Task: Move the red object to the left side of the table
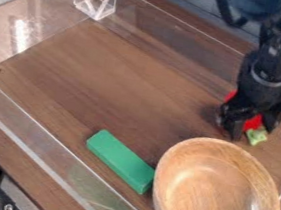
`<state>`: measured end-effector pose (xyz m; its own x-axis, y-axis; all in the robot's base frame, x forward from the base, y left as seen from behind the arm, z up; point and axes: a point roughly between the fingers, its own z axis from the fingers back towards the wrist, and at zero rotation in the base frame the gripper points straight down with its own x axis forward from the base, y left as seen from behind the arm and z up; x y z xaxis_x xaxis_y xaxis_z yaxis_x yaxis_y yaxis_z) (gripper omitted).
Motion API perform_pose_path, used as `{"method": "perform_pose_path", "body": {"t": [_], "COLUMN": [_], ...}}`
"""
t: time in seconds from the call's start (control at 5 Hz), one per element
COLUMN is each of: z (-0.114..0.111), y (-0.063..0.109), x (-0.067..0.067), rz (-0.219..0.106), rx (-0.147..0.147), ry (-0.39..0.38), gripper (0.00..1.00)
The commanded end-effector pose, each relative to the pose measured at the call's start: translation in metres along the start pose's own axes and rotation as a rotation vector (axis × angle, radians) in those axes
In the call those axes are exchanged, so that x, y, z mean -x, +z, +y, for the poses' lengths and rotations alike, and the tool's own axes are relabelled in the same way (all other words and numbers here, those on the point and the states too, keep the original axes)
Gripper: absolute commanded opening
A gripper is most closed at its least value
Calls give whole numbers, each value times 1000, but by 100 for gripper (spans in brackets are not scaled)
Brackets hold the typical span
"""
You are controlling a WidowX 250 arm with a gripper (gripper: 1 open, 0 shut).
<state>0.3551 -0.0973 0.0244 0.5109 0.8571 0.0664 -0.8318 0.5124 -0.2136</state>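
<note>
The red object [250, 120] sits on the table [133, 86] at about three o'clock, near the right acrylic wall, its green tip [257, 137] poking out at its lower right. The gripper [250, 119] points down over it, jaws closed on it with a finger on either side. At five o'clock, just below the fruit, stands the wooden bowl [217, 196], holding nothing. A green block [122, 160] lies flat at six o'clock, beside the bowl's left rim.
</note>
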Motion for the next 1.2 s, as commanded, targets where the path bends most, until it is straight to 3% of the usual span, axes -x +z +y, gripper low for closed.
{"method": "perform_pose_path", "body": {"t": [0.0,0.2,0.4,0.8,1.0], "z": [-10,-11,-11,-26,-28], "y": [14,10,19,36,49], "x": [-11,-24,-34,-18,-21], "rz": [-10,-1,12,40,50], "rx": [57,64,76,93,100], "ry": [-20,-68,-127,-185,-220], "gripper": [100,0,0,0,0]}}
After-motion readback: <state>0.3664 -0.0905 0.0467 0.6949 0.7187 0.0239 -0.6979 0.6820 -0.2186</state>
